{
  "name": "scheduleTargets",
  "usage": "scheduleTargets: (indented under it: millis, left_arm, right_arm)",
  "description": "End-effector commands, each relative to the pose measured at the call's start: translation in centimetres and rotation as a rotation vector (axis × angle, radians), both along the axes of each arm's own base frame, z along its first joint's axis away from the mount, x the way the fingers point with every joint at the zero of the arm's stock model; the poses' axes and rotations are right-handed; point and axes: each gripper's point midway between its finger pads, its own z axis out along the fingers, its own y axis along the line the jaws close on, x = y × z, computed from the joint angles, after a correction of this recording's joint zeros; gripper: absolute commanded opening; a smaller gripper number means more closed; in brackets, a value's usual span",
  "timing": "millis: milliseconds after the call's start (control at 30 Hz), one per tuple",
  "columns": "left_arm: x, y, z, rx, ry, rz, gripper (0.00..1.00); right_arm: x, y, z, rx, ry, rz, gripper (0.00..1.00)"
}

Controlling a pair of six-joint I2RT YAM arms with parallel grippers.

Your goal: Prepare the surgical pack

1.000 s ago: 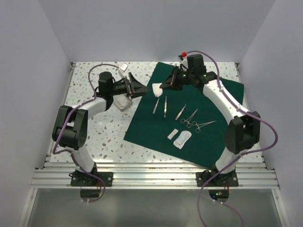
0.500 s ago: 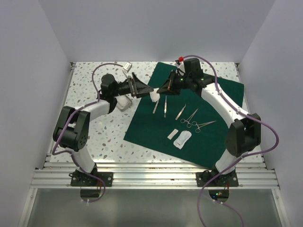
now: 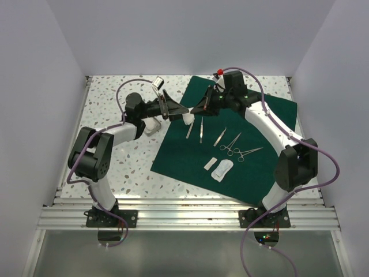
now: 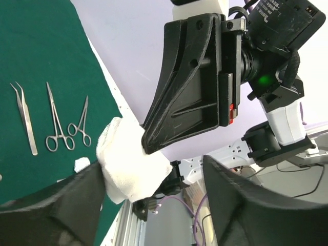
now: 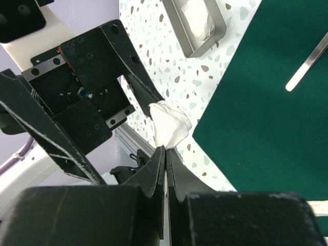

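Seven or so items lie on the drape point(image 3: 179, 158), which is spread flat on the desk point(image 3: 127, 173), right of centre. Nearest are two white packets point(image 3: 221, 168), then clamps point(image 3: 230, 144) and tweezers point(image 3: 201, 130) in a loose row, so the laying-out looks well along. Farther back, over the drape's left edge, the right hand point(image 3: 189, 113) is clenched on a gauze wad point(image 3: 185, 118). It holds the wad up between the spread fingers of the left hand point(image 3: 173, 111), which grips nothing. A metal tray point(image 3: 151, 126) sits on the desk just left of them. I'd judge the gauze is not yet placed, and folding the drape into a bundle is left to do.
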Motion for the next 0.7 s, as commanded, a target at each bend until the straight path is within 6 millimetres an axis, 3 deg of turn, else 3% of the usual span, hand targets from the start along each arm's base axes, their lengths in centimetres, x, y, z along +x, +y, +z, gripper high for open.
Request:
scheduleTargets:
  millis: [0,67,167,233,367,600,667]
  left_arm:
    - [-0.8,-0.1,0.0,-0.027,-0.02,-0.041,0.71]
    - [-0.8,-0.1,-0.3,-0.026,-0.007,-0.044,0.61]
    - [-1.1,-0.1,-0.5,-0.043,0.004,-0.063,0.4]
    - [-1.1,-0.1,-0.5,-0.053,0.019,-0.068,0.33]
    - [-1.0,-0.2,-0.7,-0.059,0.028,-0.074,0.03]
    - [0.0,1.0,-1.3,-0.044,0.035,-0.051,0.0]
    - [0.7,2.0,-2.1,-0.005,0.004,-0.034,0.0]
  right_arm:
    - [-0.4,0.4,2.7,0.047,-0.072,0.022,0.0]
    - [-0.3,0.4,2.5,0.049,-0.068,0.022,0.0]
    - [-0.2,0.4,2.5,0.047,-0.071,0.021,0.0]
    - [-0.1,0.3,2.3,0.043,-0.069,0.019,0.0]
    - [-0.2,0.5,2.2,0.044,-0.067,0.027,0.0]
    - [-0.8,0.1,1.3,0.006,-0.055,0.052,0.0]
    - [-0.8,-0.4,0.6,-0.034,-0.049,0.064,0.11]
